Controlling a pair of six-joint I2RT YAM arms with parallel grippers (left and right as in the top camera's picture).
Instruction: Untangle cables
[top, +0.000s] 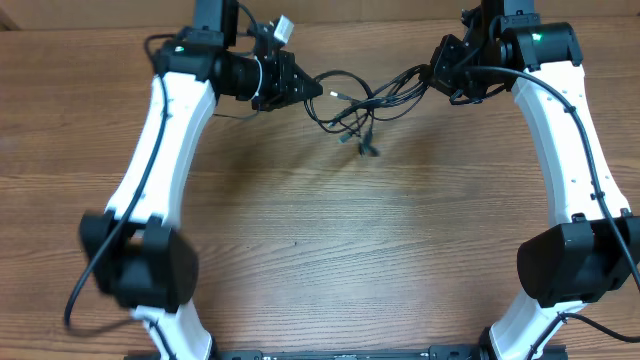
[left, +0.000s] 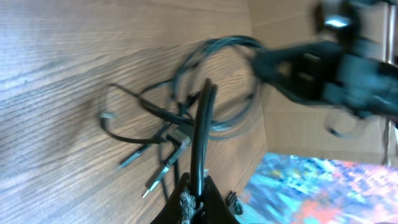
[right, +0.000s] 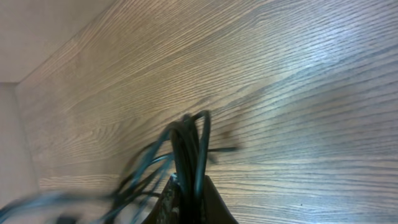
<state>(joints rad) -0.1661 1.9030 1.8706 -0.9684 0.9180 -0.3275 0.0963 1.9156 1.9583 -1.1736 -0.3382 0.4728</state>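
Here, the left gripper (top: 303, 88) pinches one strand of the cables (top: 355, 103). The right gripper (top: 437, 72) is clamped on their opposite loops.

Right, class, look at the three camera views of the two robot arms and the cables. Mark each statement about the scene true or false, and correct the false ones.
1. The left gripper is shut on the cables. True.
2. The right gripper stands open, apart from the cables. False: it is shut on a bunch of strands.
3. The cables are red. False: they are black.
4. The cables stretch as a tangle between the two grippers. True.
5. The table is bare metal. False: its surface is wood-grained.
6. Loose plug tips stick out of the tangle. True.
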